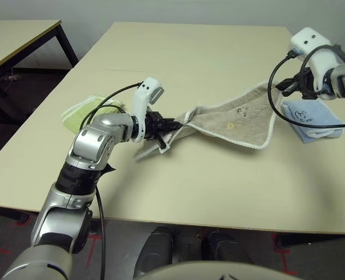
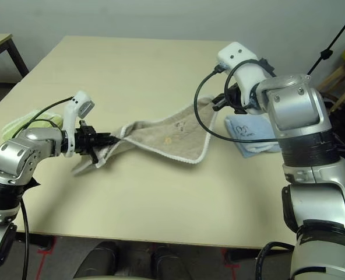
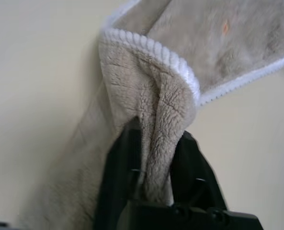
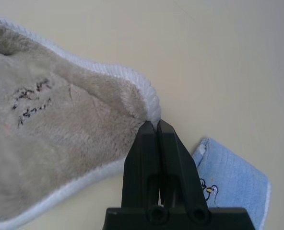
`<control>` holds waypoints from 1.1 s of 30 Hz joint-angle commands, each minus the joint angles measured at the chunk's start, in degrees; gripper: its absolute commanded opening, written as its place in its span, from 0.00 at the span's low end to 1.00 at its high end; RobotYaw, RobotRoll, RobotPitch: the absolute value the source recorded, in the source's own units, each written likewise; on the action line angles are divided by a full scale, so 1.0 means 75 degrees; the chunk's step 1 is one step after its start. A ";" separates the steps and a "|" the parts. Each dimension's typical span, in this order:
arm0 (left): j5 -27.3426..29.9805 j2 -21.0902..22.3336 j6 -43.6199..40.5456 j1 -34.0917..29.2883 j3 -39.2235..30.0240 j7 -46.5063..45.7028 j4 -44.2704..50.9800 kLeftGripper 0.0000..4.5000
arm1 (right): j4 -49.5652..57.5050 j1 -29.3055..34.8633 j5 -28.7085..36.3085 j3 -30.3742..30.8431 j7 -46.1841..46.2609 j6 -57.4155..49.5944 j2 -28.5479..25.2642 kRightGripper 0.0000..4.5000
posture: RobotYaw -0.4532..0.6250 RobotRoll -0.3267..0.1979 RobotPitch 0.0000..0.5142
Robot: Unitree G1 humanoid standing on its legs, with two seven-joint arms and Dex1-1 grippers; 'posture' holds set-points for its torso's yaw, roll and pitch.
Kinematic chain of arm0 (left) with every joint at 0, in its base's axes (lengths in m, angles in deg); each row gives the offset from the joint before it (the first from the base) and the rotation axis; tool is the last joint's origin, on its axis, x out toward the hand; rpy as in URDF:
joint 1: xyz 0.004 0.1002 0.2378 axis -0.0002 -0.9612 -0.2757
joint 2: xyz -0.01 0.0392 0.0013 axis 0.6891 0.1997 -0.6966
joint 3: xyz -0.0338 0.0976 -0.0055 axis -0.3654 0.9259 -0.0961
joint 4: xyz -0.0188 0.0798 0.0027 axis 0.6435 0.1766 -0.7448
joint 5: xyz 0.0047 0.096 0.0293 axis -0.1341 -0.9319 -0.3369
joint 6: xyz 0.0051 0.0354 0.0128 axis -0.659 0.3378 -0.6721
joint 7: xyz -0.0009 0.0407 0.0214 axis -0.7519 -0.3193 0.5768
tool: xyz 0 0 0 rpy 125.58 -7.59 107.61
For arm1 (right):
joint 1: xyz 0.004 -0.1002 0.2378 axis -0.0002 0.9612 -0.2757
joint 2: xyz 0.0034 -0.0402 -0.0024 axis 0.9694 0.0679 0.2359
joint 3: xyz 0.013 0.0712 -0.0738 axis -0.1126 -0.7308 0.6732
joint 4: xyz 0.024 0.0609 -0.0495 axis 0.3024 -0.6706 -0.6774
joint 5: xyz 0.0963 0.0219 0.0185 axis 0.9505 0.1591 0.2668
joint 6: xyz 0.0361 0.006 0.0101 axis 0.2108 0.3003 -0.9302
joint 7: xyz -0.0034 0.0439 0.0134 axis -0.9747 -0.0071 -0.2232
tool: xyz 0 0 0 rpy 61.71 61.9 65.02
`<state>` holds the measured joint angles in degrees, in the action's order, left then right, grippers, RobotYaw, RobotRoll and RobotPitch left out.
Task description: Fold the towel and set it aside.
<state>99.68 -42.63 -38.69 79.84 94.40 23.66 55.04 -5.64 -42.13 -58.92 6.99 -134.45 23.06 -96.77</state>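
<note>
Towel (image 1: pixel 231 119) hangs twisted above the table (image 1: pixel 178 186) between both grippers; part of its left end is hidden beneath the left gripper (image 1: pixel 175 125). Left fingers parted, bunched cloth between them; firmness of contact cannot be told. Right gripper (image 4: pixel 157 125) clenched on a towel corner, the pinched edge hidden by its fingertips. Dark print on towel: illegible. Blue cloth (image 2: pixel 251 131), near the right gripper: dark marking, unreadable; yellow-green cloth (image 1: pixel 85 114) partly covered by cable

Towel (image 1: pixel 233 121) held over the table (image 1: pixel 178 186), between folded cloths left (image 1: pixel 82 114) and right (image 1: pixel 312 119).
</note>
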 commanded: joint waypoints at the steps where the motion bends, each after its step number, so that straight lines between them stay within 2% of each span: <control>1: -0.0283 0.0201 0.0352 -0.0044 0.0055 -0.0109 -0.0392 0.63 | 0.0047 -0.0066 0.0049 -0.0104 -0.0035 0.0118 -0.0117 0.00 | 0.49 0.62 0.17; 6: -0.0408 0.0211 0.0616 -0.0039 0.0026 -0.0233 -0.0637 0.99 | 0.0067 -0.0068 0.0058 -0.0076 -0.0038 0.0160 -0.0099 0.00 | 0.50 0.62 0.17; 12: -0.0616 0.0088 0.0948 -0.0190 0.0134 -0.0439 -0.0667 0.99 | 0.0077 -0.0068 0.0072 -0.0061 -0.0055 0.0172 -0.0090 0.00 | 0.50 0.62 0.16; 19: -0.0765 -0.0179 0.1015 -0.0143 0.0483 -0.0552 0.0196 0.99 | 0.0090 -0.0093 0.0062 -0.0073 -0.0061 0.0168 -0.0115 0.00 | 0.49 0.62 0.16; 25: -0.1467 -0.0547 0.0935 -0.0105 0.1213 -0.1172 0.0566 0.99 | 0.0151 -0.0093 0.0049 -0.0071 -0.0047 0.0147 -0.0126 0.00 | 0.48 0.62 0.15; 30: -0.2080 -0.0941 0.1218 -0.0223 0.1386 -0.1988 0.0349 0.99 | 0.0230 -0.0106 0.0055 -0.0099 -0.0031 0.0110 -0.0156 0.00 | 0.48 0.62 0.15; 33: -0.2461 -0.0970 0.1409 -0.0275 0.1504 -0.2261 0.0263 0.99 | 0.0285 -0.0098 0.0063 -0.0098 -0.0025 0.0097 -0.0151 0.00 | 0.48 0.62 0.15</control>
<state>83.01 -49.90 -29.12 78.65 104.84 7.73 58.01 -4.54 -42.17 -58.82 6.99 -134.72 24.02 -97.43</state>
